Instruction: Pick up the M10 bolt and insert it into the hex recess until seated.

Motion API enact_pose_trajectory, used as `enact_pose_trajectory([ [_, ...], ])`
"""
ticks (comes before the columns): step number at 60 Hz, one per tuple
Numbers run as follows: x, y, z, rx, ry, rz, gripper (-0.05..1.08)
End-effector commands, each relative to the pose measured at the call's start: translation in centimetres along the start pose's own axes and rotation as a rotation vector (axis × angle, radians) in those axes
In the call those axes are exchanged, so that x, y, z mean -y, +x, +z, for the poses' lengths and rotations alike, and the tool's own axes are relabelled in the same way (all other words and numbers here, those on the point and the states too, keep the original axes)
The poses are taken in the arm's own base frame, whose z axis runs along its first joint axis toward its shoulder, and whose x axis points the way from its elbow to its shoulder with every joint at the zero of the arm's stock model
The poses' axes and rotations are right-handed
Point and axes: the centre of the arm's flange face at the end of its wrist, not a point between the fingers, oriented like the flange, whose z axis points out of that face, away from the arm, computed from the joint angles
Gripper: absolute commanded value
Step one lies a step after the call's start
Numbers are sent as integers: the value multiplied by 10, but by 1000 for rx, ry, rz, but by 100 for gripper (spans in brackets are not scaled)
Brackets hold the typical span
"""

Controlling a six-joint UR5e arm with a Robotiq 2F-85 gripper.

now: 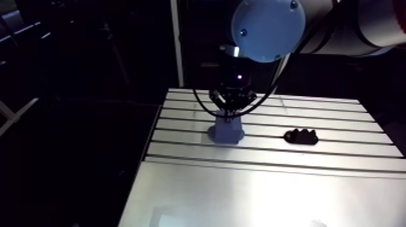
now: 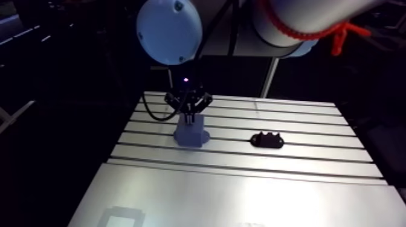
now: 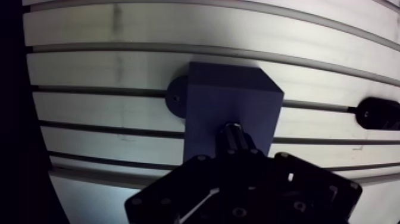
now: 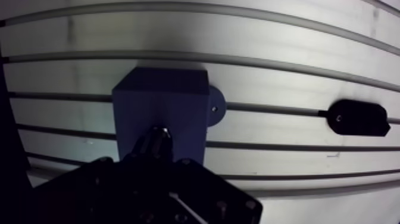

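Insertion step: M10 bolt [image 3: 235, 134], clamped between fingers [image 3: 253, 156], tip at blue fixture block [image 3: 232, 98] top, mid-frame. Next: straight downward push until seated.

On my feed a slotted aluminium table [image 1: 241, 193], dark grooves running side to side across its far half, its near half plain and glaring, a small black knobbly fixture [image 1: 301, 137] lying on the table astride one groove
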Motion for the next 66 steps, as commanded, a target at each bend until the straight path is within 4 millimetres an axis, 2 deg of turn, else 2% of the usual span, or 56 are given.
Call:
enact_pose_trajectory([
  [1,0,0,-1,-1,0,0,108],
  [13,-1,0,-2,-4,0,0,108],
  [28,2,0,-18,-30,0,-5,106],
  [29,3,0,-23,-36,2,-8,99],
  [30,3,0,-23,-36,2,-8,99],
  [31,3,0,-27,-36,2,-7,85],
  [32,3,-2,-30,-34,-2,-6,60],
  [34,3,-2,-30,-34,-2,-6,60],
  [35,3,-3,-32,-28,-4,-6,23],
  [36,2,-3,-35,-27,-5,-6,4],
  [38,2,-4,-39,-31,-7,-5,0],
  [51,3,-5,-58,-52,-14,-11,0],
  [60,4,-8,-78,-33,-14,-11,0],
  [66,4,-9,-101,-44,-15,-10,0],
])
